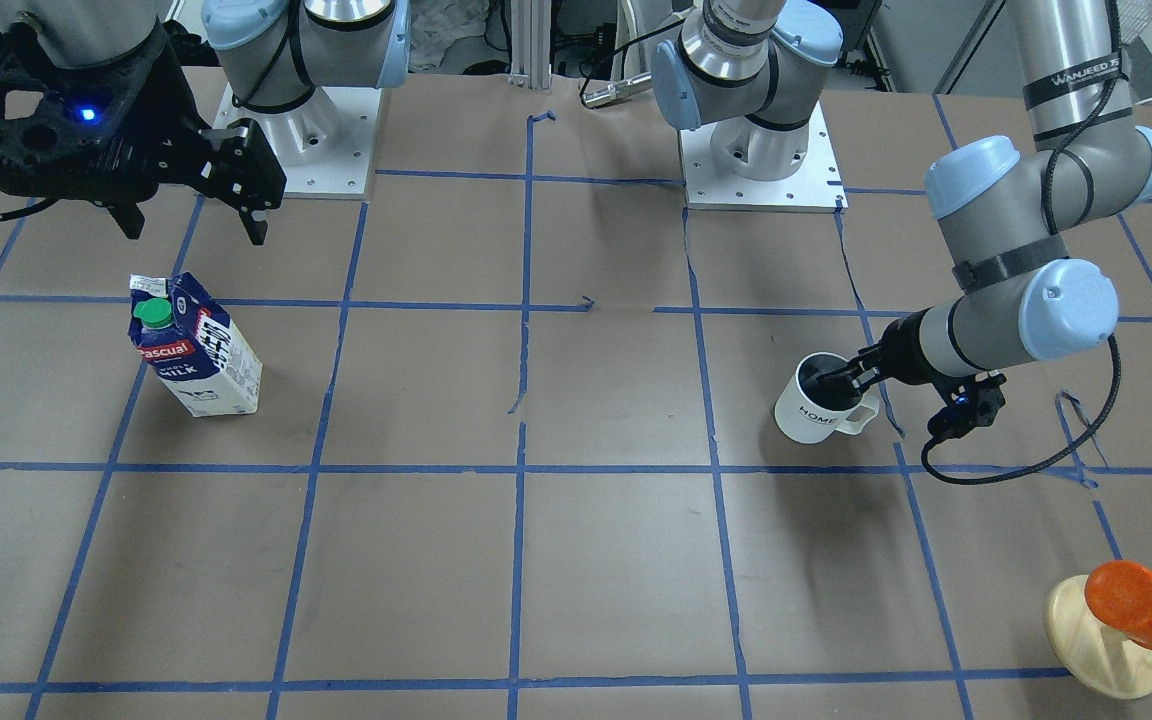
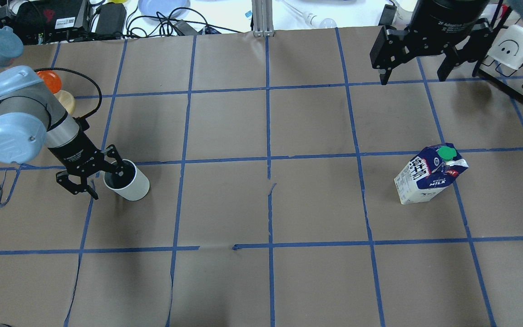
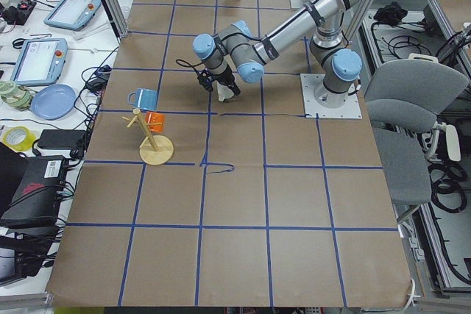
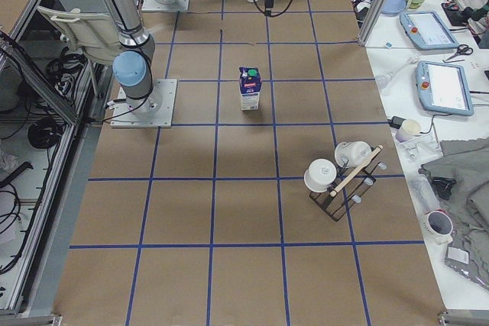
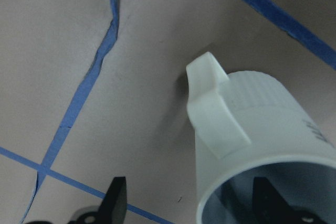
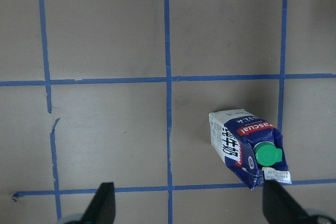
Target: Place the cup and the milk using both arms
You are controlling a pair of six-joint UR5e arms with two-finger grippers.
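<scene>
The left gripper (image 2: 107,184) straddled the cup (image 2: 133,187) rim, jaws apart; the right gripper (image 2: 413,78) gaped wide, well clear of the milk (image 2: 427,179).

White cup (image 1: 811,415) with dark inside, navy-and-white milk (image 1: 201,365) with green cap (image 1: 153,313) and red band (image 1: 164,352), brown table (image 1: 616,580) gridded in blue tape (image 1: 527,250).

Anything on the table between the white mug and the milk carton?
Nothing: between the white ceramic mug and the blue-and-white gable-top milk carton, the overhead view shows only brown paper crossed by blue tape.
</scene>
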